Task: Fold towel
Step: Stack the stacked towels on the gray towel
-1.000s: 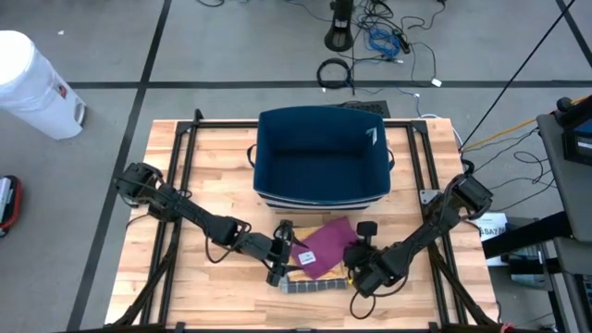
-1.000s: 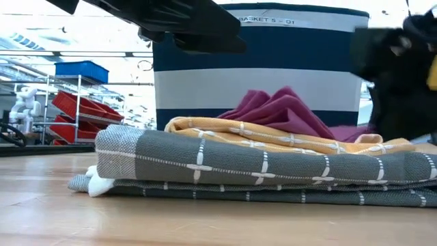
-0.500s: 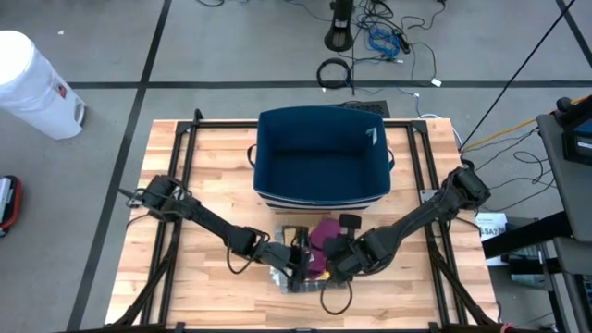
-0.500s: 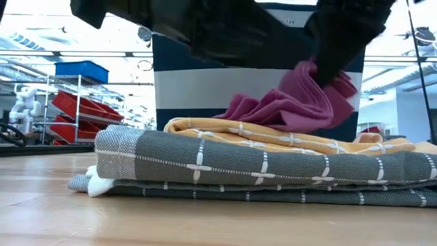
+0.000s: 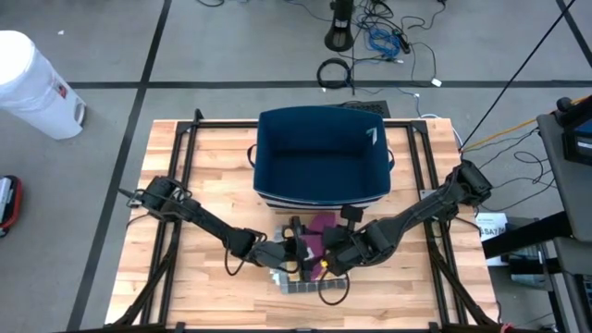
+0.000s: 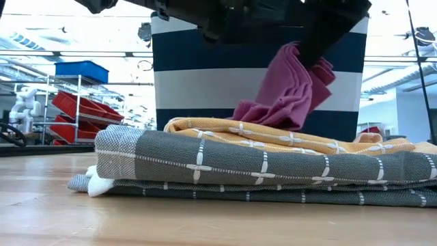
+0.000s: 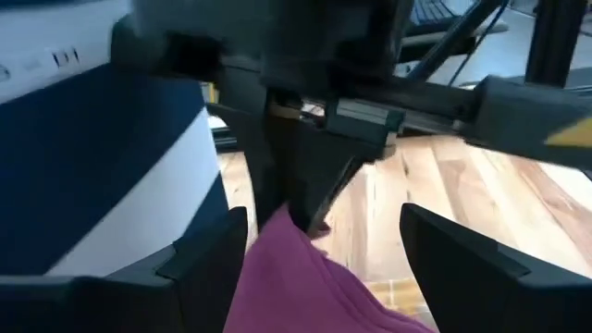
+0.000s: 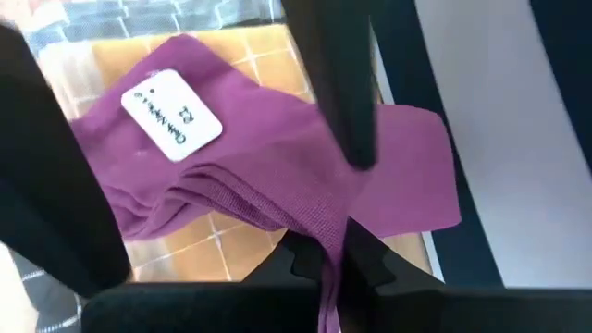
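One magenta towel (image 6: 290, 85) pinched in right end effector (image 8: 324, 262)

A white tag (image 8: 172, 115) is sewn on the purple towel (image 8: 277, 176). There is writing on this tag, but I can read only part of it. Some text can also be read on the basket's label.

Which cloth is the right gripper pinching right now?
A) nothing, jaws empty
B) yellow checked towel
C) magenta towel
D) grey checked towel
C: the right gripper is shut on an edge of the magenta towel, lifting it off the yellow towel; the grey towel lies flat beneath.
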